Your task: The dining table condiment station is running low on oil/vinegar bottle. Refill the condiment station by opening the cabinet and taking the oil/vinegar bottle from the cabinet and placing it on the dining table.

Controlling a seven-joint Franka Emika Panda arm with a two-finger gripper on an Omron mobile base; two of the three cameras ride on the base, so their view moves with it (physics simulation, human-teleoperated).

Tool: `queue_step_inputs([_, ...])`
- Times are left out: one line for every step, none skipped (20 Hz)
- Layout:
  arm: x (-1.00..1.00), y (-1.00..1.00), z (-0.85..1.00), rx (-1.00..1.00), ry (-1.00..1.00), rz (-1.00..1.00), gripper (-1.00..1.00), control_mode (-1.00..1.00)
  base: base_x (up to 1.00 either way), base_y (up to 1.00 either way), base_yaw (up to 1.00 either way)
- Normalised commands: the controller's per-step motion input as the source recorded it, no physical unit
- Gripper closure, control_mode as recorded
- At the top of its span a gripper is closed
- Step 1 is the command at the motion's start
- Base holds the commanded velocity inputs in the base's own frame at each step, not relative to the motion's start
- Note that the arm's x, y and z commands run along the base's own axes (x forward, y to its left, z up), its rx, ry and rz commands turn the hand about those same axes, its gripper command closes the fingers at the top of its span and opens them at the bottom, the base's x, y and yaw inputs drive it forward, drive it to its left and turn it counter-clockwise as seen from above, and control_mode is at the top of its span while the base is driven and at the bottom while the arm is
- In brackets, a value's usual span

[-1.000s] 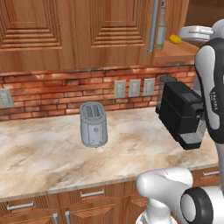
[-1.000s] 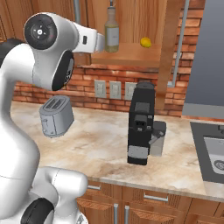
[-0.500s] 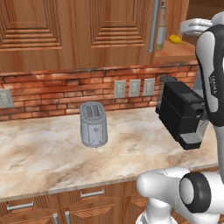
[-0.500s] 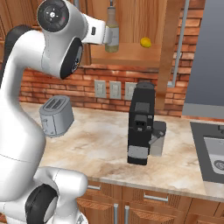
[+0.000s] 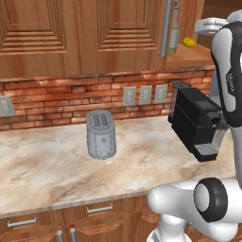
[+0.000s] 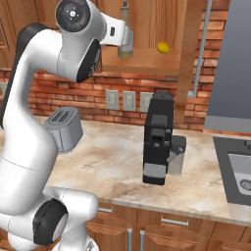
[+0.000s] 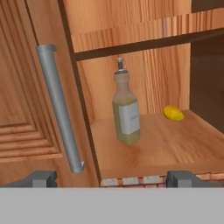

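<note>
The oil bottle (image 7: 126,109) stands upright on the open cabinet's shelf (image 7: 175,144), straight ahead of the gripper (image 7: 113,178), whose fingers are spread wide with nothing held, beside a small lemon (image 7: 173,113).

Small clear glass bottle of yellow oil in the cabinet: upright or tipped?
Upright: the small glass oil bottle stands on its base on the wooden cabinet shelf, pourer top pointing up.

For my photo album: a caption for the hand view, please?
Open gripper faces the oil/vinegar bottle in the opened cabinet.
</note>
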Motion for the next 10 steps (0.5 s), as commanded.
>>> queue_step_inputs([0.19,-0.07,0.00,0.00,-0.05,0.05,-1.00,-1.00,0.00,0.00,0.00])
queue_step_inputs([0.17,-0.09,0.00,0.00,-0.05,0.07,-1.00,-1.00,0.00,0.00,0.00])
queue_step_inputs([0.15,-0.10,0.00,0.00,-0.06,0.07,-1.00,-1.00,0.00,0.00,0.00])
queue_step_inputs([0.14,-0.10,0.00,0.00,-0.06,0.08,-1.00,-1.00,0.00,0.00,0.00])
queue_step_inputs([0.14,-0.10,0.00,0.00,-0.07,0.09,-1.00,-1.00,0.00,0.00,0.00])
queue_step_inputs([0.13,-0.11,0.00,0.00,-0.07,0.09,-1.00,-1.00,0.00,0.00,0.00])
queue_step_inputs([0.13,-0.06,0.00,0.00,-0.05,0.09,-1.00,-1.00,0.00,0.00,0.00])
queue_step_inputs([0.14,-0.04,0.00,0.00,-0.04,0.09,-1.00,-1.00,0.00,0.00,0.00])
queue_step_inputs([0.15,-0.03,0.00,0.00,-0.03,0.09,-1.00,-1.00,0.00,0.00,0.00])
queue_step_inputs([0.17,-0.01,0.00,0.00,-0.01,0.08,-1.00,-1.00,0.00,0.00,0.00])
